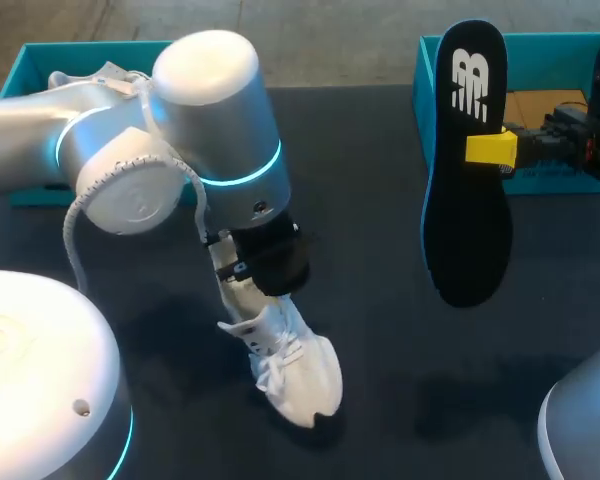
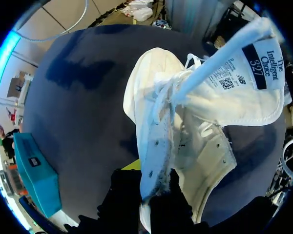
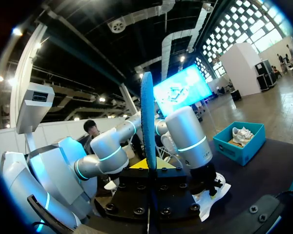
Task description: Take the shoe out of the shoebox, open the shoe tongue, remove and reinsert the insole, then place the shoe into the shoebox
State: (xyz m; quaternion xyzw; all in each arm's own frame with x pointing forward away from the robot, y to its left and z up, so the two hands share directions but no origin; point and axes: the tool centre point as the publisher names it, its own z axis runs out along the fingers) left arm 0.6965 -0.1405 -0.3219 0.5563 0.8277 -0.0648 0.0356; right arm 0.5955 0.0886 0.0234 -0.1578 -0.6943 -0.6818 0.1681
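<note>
Insole (image 1: 467, 210): black foam sheet, bendy, pinched mid-length by right gripper (image 1: 490, 150).
Shoe (image 1: 295, 380): white laced sneaker, soft collar clamped in left gripper (image 2: 145, 187).

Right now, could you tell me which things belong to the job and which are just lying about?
Job: white shoe in left hand; black insole in right hand; probably the teal shoebox behind it.
Probably lying about: second teal box with white contents.

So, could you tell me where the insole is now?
The insole hangs upright at the head view's right, clamped in the right gripper, before the right teal shoebox, apart from the white shoe.
</note>
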